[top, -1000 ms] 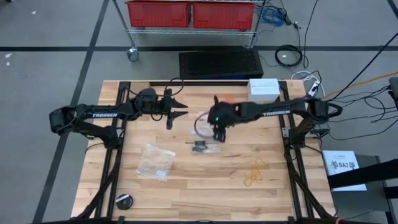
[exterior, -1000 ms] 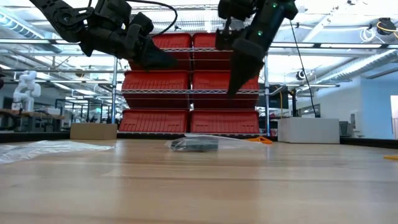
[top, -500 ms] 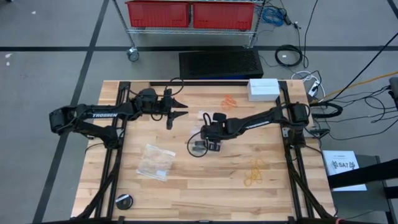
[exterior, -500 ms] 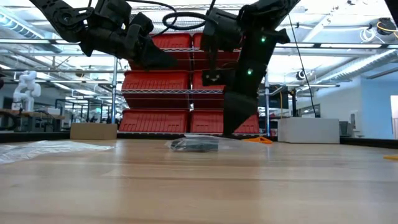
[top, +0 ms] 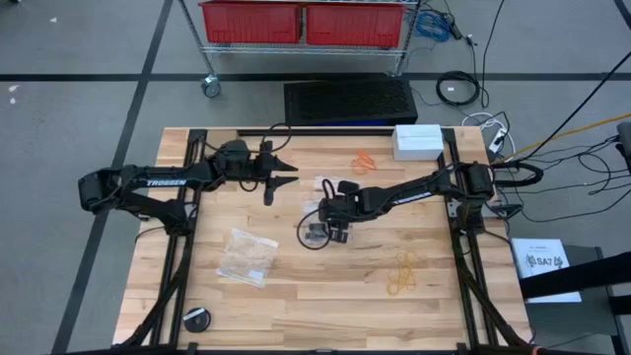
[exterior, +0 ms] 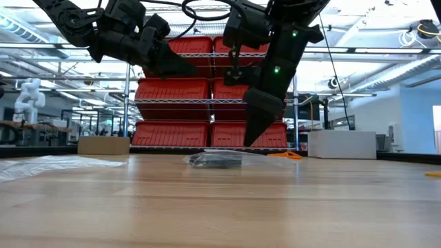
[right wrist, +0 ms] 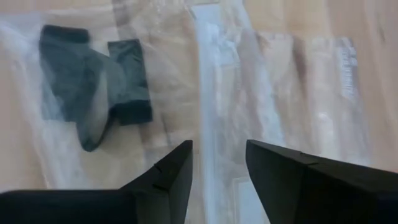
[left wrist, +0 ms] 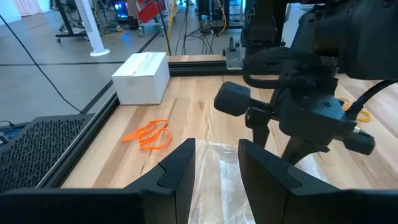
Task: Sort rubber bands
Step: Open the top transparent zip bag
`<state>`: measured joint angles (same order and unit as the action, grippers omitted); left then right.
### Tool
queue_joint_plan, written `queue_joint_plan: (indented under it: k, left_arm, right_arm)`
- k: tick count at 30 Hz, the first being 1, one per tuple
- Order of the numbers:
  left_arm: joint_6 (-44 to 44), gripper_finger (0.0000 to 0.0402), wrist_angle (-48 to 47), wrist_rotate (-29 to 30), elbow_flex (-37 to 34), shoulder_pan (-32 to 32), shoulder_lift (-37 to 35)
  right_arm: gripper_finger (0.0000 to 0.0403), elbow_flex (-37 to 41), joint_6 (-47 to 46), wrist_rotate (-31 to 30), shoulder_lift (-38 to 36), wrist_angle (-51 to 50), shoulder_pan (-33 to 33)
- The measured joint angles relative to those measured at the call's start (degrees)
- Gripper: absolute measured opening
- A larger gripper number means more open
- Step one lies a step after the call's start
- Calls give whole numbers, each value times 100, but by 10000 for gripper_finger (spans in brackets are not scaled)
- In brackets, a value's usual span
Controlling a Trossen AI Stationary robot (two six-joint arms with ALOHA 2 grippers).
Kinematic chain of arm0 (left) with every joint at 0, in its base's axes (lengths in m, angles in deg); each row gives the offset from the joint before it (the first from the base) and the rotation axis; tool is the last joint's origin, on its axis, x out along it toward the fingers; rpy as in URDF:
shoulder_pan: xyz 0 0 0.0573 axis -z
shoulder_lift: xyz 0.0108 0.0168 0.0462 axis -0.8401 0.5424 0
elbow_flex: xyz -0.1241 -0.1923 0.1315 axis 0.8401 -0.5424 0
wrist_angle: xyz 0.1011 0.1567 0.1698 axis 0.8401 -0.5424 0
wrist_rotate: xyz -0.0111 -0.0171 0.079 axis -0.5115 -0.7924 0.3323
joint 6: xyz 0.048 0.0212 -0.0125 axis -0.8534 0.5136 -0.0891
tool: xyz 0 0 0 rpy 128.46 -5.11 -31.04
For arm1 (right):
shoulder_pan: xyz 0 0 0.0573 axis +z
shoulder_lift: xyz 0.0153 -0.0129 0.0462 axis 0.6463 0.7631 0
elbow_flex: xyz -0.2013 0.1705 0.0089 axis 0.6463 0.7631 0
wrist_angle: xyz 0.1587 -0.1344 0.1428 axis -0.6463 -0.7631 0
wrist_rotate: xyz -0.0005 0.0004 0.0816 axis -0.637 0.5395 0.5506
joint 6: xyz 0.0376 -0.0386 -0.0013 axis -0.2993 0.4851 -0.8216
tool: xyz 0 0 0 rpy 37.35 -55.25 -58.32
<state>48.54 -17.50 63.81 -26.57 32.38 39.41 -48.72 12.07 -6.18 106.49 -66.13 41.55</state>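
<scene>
Right pincer (right wrist: 217,171) over bagged black rubber bands (right wrist: 93,81)

The counter (top: 296,296) under me is pale wood, smooth and matt. My right hand (right wrist: 217,168) has matt black fingers, probably plastic. Beneath them lies a clear, glossy, crinkled plastic bag (right wrist: 249,81) holding dull black rubber bands (right wrist: 93,87).

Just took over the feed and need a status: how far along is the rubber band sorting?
Looks partly done: orange bands and yellow bands lie in separate piles on the table. In hand: the right pincer, open, hangs over the clear bag with black bands. The left pincer waits, open. Left to do: that bag.
</scene>
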Motion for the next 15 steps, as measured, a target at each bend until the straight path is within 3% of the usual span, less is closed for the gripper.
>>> queue_joint_plan:
  k: [7,13,15]
  left_arm:
    - [0,130,2,0,0,0,0]
    - [0,130,4,0,0,0,0]
    - [0,130,0,0,0,0,0]
  right_arm:
    - [129,2,182,16,164,35,-57]
    - [26,2,376,-33,217,16,-140]
    - [9,2,441,-31,213,40,-156]
